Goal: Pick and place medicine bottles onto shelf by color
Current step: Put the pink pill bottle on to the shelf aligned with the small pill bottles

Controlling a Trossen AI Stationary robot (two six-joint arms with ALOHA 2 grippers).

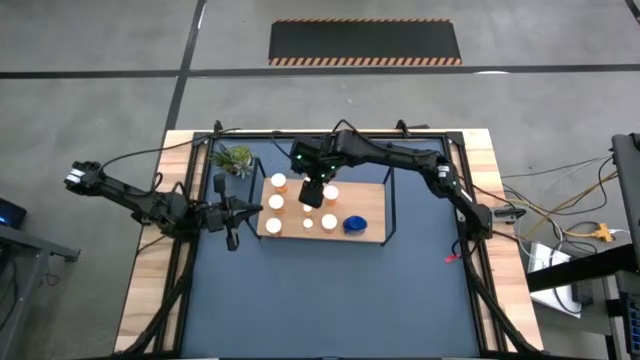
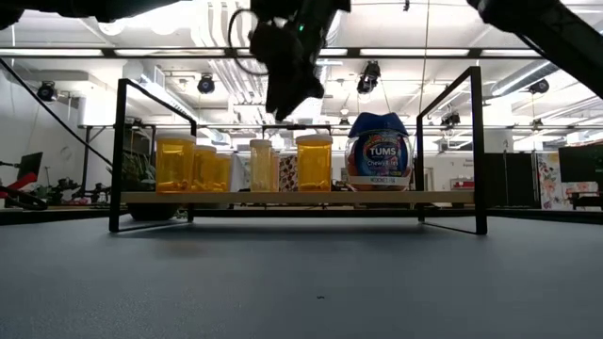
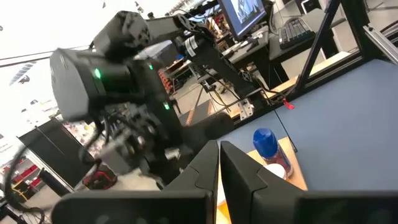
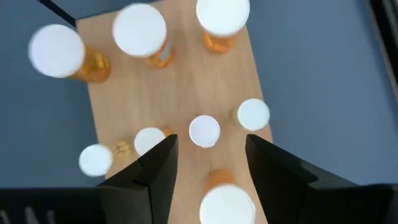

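Orange and white bottles already crowd the shelf [image 1: 372, 232] at the centre of your high view, so you are late in the job. On the light-wood board you can count an orange bottle at its upper left [image 1: 279, 181], another just below it [image 1: 275, 202], a third at the lower left [image 1: 273, 226], one near the middle top [image 1: 330, 192], a tiny white-capped orange bottle in the lower row beside a larger white cap [image 1: 329, 221], another tiny one behind it, and the blue bottle [image 1: 355, 224] toward the lower right. No bottle shows loose on the dark-blue mat [image 1: 330, 300] that covers the surface. Your right gripper [image 4: 208, 163] hangs over the middle of the board with its fingers spread and nothing between them; in the right wrist view an orange bottle [image 4: 225, 198] stands directly beneath the gap, upright on the wood. By the look of it that bottle is set down, not held. Your left gripper [image 1: 232, 215] waits at the left edge of the shelf, fingers pressed together, holding nothing. Whether the colours are grouped properly you should judge yourself: the larger orange ones stand at the left and also beside the blue on the right, the small white-capped ones lie between.
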